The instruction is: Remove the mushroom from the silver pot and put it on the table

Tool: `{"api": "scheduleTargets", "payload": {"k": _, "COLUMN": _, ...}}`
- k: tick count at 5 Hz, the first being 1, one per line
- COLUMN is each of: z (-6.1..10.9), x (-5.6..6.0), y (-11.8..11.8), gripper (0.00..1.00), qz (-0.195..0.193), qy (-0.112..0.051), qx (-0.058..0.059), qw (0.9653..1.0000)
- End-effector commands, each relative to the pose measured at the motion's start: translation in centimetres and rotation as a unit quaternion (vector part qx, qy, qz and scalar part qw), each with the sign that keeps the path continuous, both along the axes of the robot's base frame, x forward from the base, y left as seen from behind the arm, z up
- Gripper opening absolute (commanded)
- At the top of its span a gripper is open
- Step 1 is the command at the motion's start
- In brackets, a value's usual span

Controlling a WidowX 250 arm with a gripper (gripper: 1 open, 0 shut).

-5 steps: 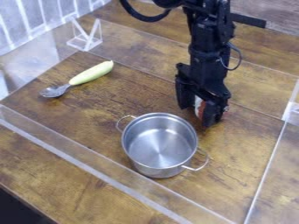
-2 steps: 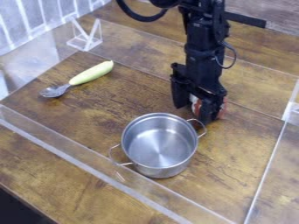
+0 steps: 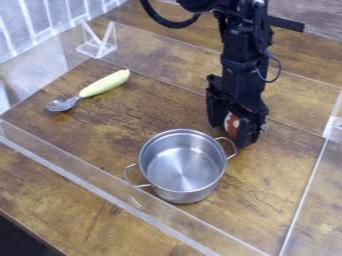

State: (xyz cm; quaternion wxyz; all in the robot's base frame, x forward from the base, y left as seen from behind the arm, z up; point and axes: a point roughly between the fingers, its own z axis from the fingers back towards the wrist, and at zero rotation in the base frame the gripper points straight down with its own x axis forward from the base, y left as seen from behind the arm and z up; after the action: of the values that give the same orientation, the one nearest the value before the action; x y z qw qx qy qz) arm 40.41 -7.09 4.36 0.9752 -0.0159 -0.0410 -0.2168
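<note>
The gripper [image 3: 237,127] is wide open, and the mushroom [image 3: 235,127] is seen between its fingers, low by the table [image 3: 80,140] — just beside one empty silver pot [image 3: 183,165]. The fingers should be lifted straight up so the one mushroom is not knocked.

**One fixed view, high and oblique**

Single camera, raised above the near edge of the table [image 3: 80,205], angled down across it. Medium range: silver pot [image 3: 183,166] sits low-centre, arm [image 3: 241,60] enters from the top edge. Far corner and acrylic strips [image 3: 54,60] upper left. No second view to compare.
</note>
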Motion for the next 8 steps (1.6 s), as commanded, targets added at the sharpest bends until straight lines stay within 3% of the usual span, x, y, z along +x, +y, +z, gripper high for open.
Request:
{"api": "scheduleTargets", "payload": {"k": 1, "z": 3.1, "x": 0.3, "y": 1.4, "gripper": 1.00, "qz": -0.001, "qy": -0.025, "qx": -0.006, "qw": 0.9997}}
{"api": "scheduleTargets", "payload": {"k": 2, "z": 4.6, "x": 0.8, "y": 2.4, "gripper": 1.00, "qz": 0.038, "qy": -0.025, "qx": -0.006, "qw": 0.9990}}
{"api": "scheduleTargets", "payload": {"k": 3, "z": 5.1, "x": 1.5, "y": 2.9, "gripper": 1.00, "qz": 0.061, "qy": -0.026, "qx": -0.005, "qw": 0.9978}}
{"api": "scheduleTargets", "payload": {"k": 4, "z": 3.7, "x": 2.1, "y": 2.7, "gripper": 1.00, "qz": 0.033, "qy": -0.024, "qx": -0.006, "qw": 0.9992}}
{"api": "scheduleTargets", "payload": {"k": 5, "z": 3.5, "x": 2.3, "y": 2.2, "gripper": 0.00, "qz": 0.034, "qy": -0.024, "qx": -0.006, "qw": 0.9991}}
{"api": "scheduleTargets", "payload": {"k": 6, "z": 2.3, "x": 1.9, "y": 2.3, "gripper": 0.00, "qz": 0.034, "qy": -0.025, "qx": -0.006, "qw": 0.9991}}
{"api": "scheduleTargets", "payload": {"k": 7, "z": 3.5, "x": 1.5, "y": 2.6, "gripper": 0.00, "qz": 0.035, "qy": -0.042, "qx": 0.001, "qw": 0.9985}}
{"api": "scheduleTargets", "payload": {"k": 8, "z": 6.5, "x": 1.1, "y": 3.6, "gripper": 0.00, "qz": 0.024, "qy": -0.060, "qx": 0.006, "qw": 0.9979}}
